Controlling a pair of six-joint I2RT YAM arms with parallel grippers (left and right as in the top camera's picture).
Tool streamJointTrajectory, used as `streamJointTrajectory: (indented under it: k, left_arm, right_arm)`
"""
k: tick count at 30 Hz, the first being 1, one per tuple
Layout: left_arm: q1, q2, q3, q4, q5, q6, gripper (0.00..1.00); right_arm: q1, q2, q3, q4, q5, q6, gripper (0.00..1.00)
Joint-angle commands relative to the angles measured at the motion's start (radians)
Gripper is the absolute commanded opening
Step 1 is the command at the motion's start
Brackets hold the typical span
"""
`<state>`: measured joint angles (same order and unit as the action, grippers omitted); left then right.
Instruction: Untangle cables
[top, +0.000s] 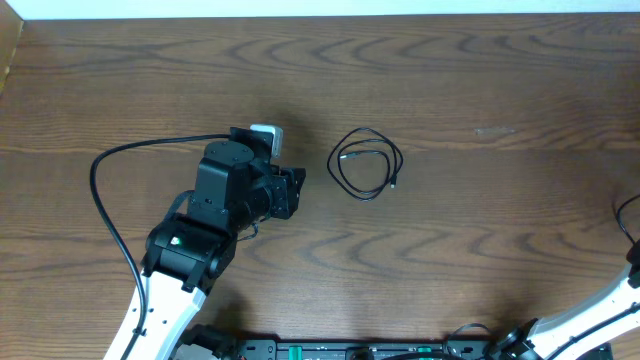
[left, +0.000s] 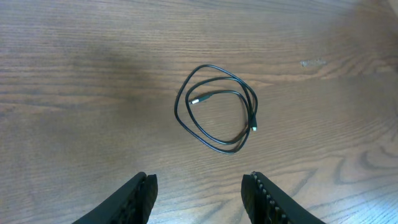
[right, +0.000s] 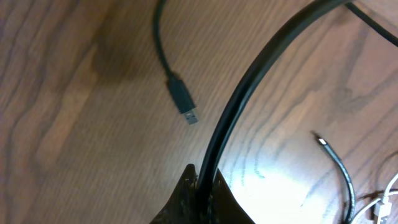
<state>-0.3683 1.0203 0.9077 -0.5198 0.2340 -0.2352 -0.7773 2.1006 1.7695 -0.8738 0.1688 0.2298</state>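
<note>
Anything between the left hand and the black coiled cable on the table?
Nothing. In the left wrist view, only bare brown wooden table separates the open left hand from the thin black coiled cable.

The coil (top: 365, 165) is laid flat on the table (top: 480, 80), near centre and to the right of the left gripper (top: 295, 190). From the left wrist it is seen ahead of the fingers (left: 142, 190), apart from them, with one end inside the loop and the other at its right side. By the right gripper (right: 200, 177), a plug (right: 183, 102) is found up-left on the table and another cable end (right: 323, 142) to the right.
</note>
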Motion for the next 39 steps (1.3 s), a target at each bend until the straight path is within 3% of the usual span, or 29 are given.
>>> streamJointTrajectory:
  k: [1, 15, 21, 39]
  left_arm:
    - [0.002, 0.002, -0.003, 0.001, 0.005, 0.002, 0.50]
    - [0.002, 0.013, -0.003, 0.002, 0.015, 0.002, 0.50]
    - [0.002, 0.013, -0.004, 0.002, 0.020, 0.002, 0.50]
    - [0.002, 0.052, -0.003, 0.035, 0.020, 0.002, 0.50]
  right_arm:
    - [0.019, 0.016, 0.016, 0.000, 0.012, 0.008, 0.01]
    - [0.018, 0.017, 0.016, 0.007, 0.051, 0.008, 0.01]
    - [0.016, 0.028, 0.015, -0.011, 0.172, 0.043, 0.01]
    - [0.006, 0.168, 0.017, 0.039, 0.162, 0.023, 0.01]
